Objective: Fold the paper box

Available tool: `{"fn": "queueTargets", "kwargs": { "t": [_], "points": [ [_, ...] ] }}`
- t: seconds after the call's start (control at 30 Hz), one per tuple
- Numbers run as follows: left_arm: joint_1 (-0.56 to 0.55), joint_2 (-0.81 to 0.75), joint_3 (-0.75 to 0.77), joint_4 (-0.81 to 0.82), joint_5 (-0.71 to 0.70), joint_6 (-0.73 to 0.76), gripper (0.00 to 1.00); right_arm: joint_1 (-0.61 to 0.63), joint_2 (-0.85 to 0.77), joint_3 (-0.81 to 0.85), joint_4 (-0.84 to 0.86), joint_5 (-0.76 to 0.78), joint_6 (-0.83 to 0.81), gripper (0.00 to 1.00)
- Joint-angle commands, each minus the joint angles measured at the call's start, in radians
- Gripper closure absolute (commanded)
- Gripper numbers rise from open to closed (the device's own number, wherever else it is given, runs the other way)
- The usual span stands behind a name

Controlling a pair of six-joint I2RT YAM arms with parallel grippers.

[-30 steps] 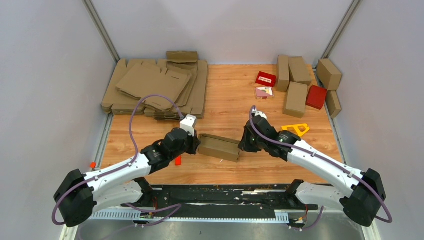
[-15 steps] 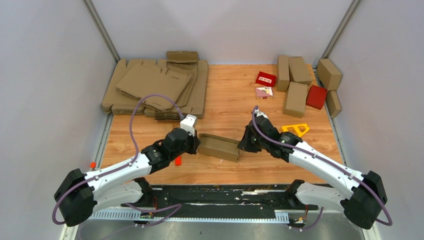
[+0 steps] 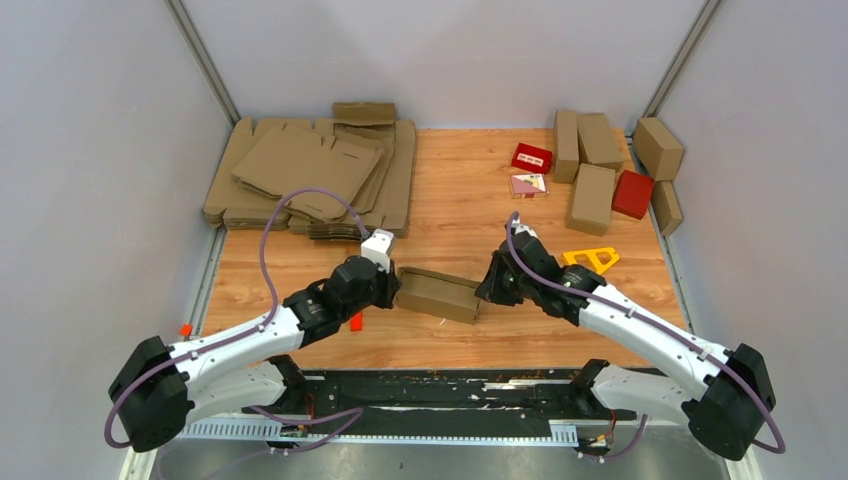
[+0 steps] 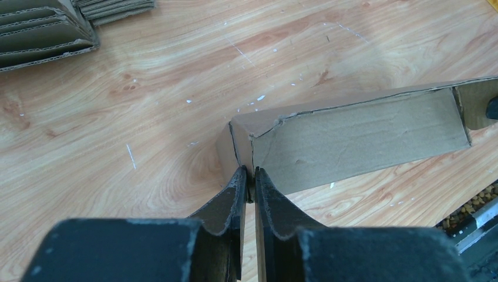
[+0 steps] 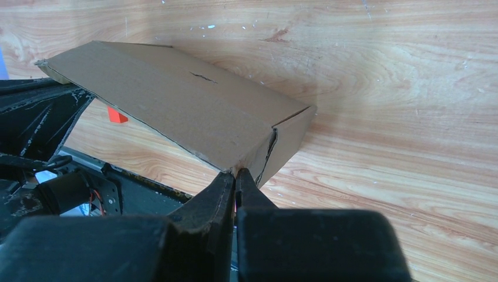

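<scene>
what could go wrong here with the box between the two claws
The left claw pinches only a thin corner edge of the paper box, so a pull could tear it or slip off. At the other end, by the shut right claw, the end flap gapes at its seam and could spring open.

Overhead view, close wrist views, all sharing box [image 3: 438, 294]

No words or numbers could be read anywhere; the small red box [image 3: 531, 157] carried a white label with print too small to read.
</scene>
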Motion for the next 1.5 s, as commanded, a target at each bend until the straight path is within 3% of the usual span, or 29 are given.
{"fn": "queueTargets", "kwargs": {
  "t": [0.0,0.33,0.8,0.97,1.03,1.33,1.47],
  "points": [
    [-0.014,0.013,0.032,0.003,0.01,0.012,0.84,-0.007,-0.018,-0.026,0.064,-0.072,0.065,1.0],
    [-0.018,0.011,0.03,0.003,0.006,0.01,0.84,-0.008,0.009,-0.036,0.102,-0.119,0.086,1.0],
    [-0.02,0.005,0.028,-0.002,-0.003,0.016,0.84,-0.012,-0.027,0.011,-0.064,0.0,-0.061,1.0],
    [-0.019,0.004,0.03,-0.004,-0.004,0.015,0.84,-0.012,-0.02,0.018,-0.071,-0.006,-0.116,0.79],
    [-0.02,0.003,0.031,-0.005,-0.004,0.015,0.84,-0.012,-0.017,0.019,-0.066,-0.011,-0.126,0.75],
    [-0.02,-0.001,0.033,-0.012,-0.004,0.016,0.84,-0.01,0.002,0.048,-0.092,0.013,-0.158,0.72],
    [-0.02,-0.006,0.033,-0.014,-0.006,0.015,0.85,-0.01,0.017,0.059,-0.119,0.028,-0.163,0.79]
  ]
}}
